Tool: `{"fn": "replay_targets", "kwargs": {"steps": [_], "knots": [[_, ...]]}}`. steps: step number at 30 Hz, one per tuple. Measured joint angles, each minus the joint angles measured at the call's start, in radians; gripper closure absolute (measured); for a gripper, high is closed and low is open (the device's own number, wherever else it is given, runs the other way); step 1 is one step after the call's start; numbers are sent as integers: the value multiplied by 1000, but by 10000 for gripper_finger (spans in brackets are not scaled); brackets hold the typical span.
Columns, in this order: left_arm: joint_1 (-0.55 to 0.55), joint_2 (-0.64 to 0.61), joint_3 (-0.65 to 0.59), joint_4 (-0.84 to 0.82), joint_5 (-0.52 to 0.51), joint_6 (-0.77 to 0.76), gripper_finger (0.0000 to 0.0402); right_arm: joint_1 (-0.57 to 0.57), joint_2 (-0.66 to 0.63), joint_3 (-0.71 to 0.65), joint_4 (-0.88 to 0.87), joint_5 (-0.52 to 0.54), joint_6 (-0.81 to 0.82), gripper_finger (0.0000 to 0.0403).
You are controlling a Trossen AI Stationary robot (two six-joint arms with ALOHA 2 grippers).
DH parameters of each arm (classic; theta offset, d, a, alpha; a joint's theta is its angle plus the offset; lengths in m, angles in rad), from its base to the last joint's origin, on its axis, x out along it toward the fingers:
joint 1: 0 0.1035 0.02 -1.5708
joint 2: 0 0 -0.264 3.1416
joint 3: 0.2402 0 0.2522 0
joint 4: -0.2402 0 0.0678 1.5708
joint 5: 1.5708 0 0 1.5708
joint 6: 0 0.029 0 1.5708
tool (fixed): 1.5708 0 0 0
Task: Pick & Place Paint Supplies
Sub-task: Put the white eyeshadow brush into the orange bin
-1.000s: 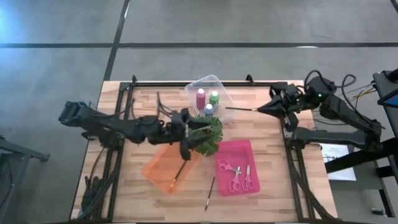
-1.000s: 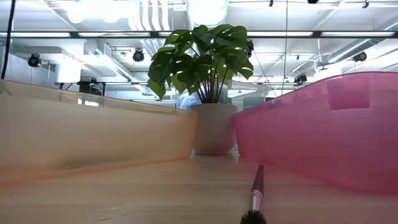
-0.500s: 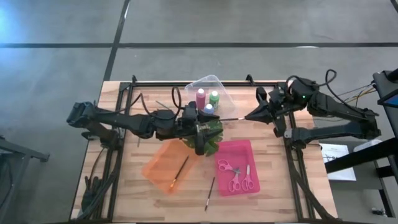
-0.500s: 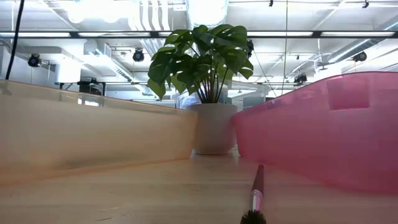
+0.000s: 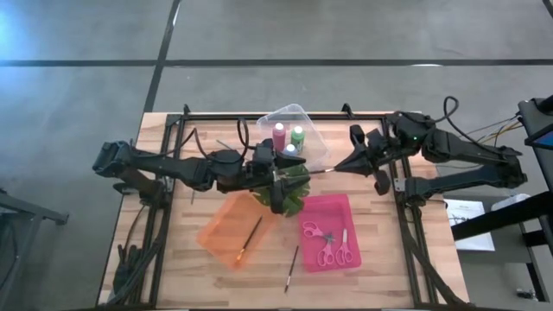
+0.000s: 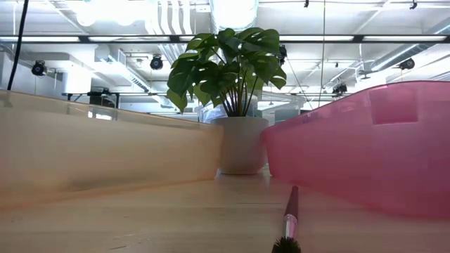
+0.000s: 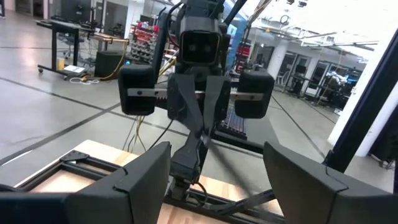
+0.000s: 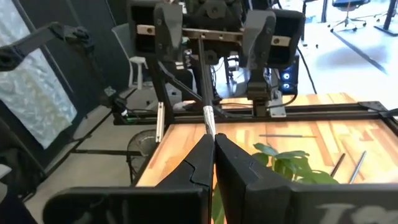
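My right gripper [image 5: 339, 165] is shut on a thin dark-handled paintbrush [image 5: 321, 169] above the table, to the right of the clear tray [image 5: 304, 114]. The brush points toward the table's left, at my left gripper [image 5: 292, 175]. That gripper is open above the plant [image 5: 292, 192] and faces the right one; its fingers [image 7: 143, 177] stand wide apart. In the right wrist view the brush [image 8: 204, 81] runs toward the gap between the left gripper's fingers; whether it touches them I cannot tell. The maroon-pink [image 5: 278, 134], green [image 5: 297, 133] and blue-purple [image 5: 289, 149] bottles stand in the clear tray. My right gripper pinches the paintbrush between its two fingertips [image 8: 200, 155], at the bristle end, by the metal ferrule [image 8: 209, 119]. The fingers come level from the table's right and lie along the brush. The brush is lifted clear and sticks out level past the fingertips toward the table's left.
An orange tray [image 5: 220, 238] at the near left holds a paintbrush [image 5: 251, 235]. A pink tray [image 5: 340, 210] at the near right holds pink-handled scissors [image 5: 328, 246]. Another paintbrush [image 5: 292, 268] lies on the table near the front edge; it also shows in the low view [image 6: 290, 218].
My right gripper has carried the paintbrush toward the table's left and a little toward its near edge, closer to my left gripper. My left gripper has gone toward the table's right and far side, and has turned level to face the right gripper.
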Motion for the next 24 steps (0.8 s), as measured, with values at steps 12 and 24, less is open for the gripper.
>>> {"fn": "replay_targets", "kwargs": {"steps": [12, 24], "knots": [[0, 0, 0, -6, 24, -28, 205, 10, 11, -1, 6, 2, -7, 395], [0, -2, 0, -11, 30, -31, 279, 10, 11, 0, 7, 2, -7, 395]]}}
